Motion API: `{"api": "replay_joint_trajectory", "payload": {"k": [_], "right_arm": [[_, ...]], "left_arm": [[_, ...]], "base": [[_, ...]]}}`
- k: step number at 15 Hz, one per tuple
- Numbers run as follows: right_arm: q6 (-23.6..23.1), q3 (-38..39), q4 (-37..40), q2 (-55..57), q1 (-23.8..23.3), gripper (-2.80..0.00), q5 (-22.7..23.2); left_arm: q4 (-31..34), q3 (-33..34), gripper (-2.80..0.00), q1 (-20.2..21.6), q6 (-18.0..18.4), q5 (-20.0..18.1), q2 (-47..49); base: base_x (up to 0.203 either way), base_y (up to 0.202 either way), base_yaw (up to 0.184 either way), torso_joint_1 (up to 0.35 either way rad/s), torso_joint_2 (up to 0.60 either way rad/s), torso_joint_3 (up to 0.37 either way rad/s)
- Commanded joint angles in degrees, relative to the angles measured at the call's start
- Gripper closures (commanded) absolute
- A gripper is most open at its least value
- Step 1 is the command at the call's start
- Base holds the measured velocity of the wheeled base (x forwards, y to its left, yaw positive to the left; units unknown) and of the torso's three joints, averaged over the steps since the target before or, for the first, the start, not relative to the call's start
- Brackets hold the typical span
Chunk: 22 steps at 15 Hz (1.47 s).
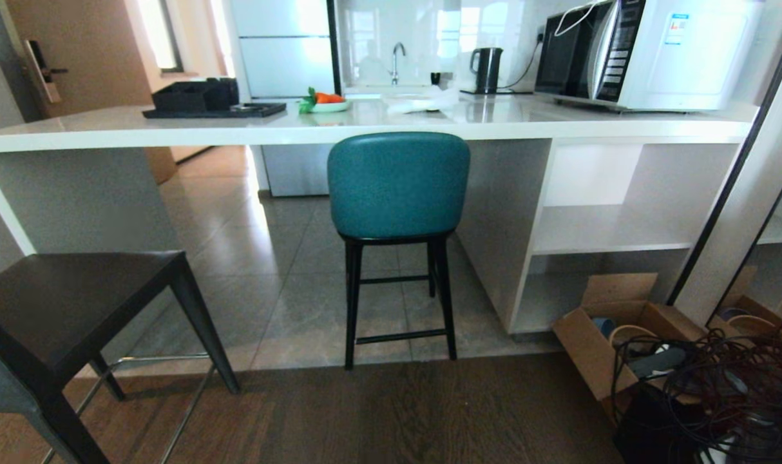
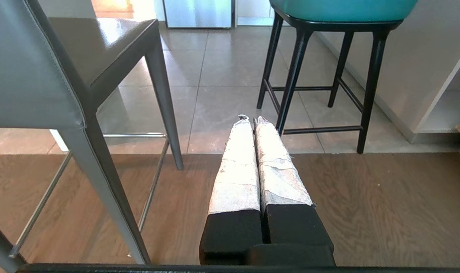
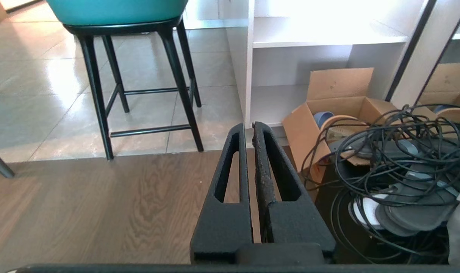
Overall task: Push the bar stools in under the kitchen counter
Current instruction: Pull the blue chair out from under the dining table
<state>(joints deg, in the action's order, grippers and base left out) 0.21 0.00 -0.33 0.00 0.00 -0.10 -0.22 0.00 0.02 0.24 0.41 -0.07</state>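
Note:
The teal bar stool (image 1: pixel 397 187) stands at the kitchen counter (image 1: pixel 365 132), its rounded back just below the white worktop edge and its black legs on the tile. The dark grey stool (image 1: pixel 75 303) stands out from the counter at the near left, partly on the wood floor. Neither arm shows in the head view. My left gripper (image 2: pixel 251 120) is shut and empty, low over the wood floor between the grey stool (image 2: pixel 63 76) and the teal stool (image 2: pixel 328 57). My right gripper (image 3: pixel 249 127) is shut and empty, right of the teal stool (image 3: pixel 139 57).
An open cardboard box (image 1: pixel 623 328) and a heap of black cables (image 1: pixel 719 393) lie at the right by the counter's shelves (image 1: pixel 610 232). A microwave (image 1: pixel 642 51), kettle (image 1: pixel 487 69), black tray (image 1: pixel 210 103) and plate with a carrot (image 1: pixel 326 103) sit on the worktop.

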Motion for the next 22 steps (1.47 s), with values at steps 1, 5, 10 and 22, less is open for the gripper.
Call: {"api": "replay_joint_trajectory", "payload": {"k": [1,5,10,22], "right_arm": [[0.0,0.3,0.0,0.1,0.0,0.0,0.0],[0.0,0.3,0.0,0.1,0.0,0.0,0.0],[0.0,0.3,0.0,0.1,0.1,0.0,0.0],[0.0,0.3,0.0,0.1,0.0,0.0,0.0]], "left_arm": [[0.0,0.2,0.0,0.0,0.0,-0.1,0.1],[0.0,0.2,0.0,0.1,0.0,0.0,0.1],[0.0,0.2,0.0,0.0,0.0,-0.1,0.1],[0.0,0.2,0.0,0.0,0.0,-0.1,0.1]], "base": [[0.0,0.0,0.0,0.0,0.0,0.0],[0.114,0.0,0.0,0.0,0.0,0.003],[0.196,0.0,0.001,0.003,0.0,0.003],[0.194,0.0,0.002,0.002,0.0,0.002]]}}
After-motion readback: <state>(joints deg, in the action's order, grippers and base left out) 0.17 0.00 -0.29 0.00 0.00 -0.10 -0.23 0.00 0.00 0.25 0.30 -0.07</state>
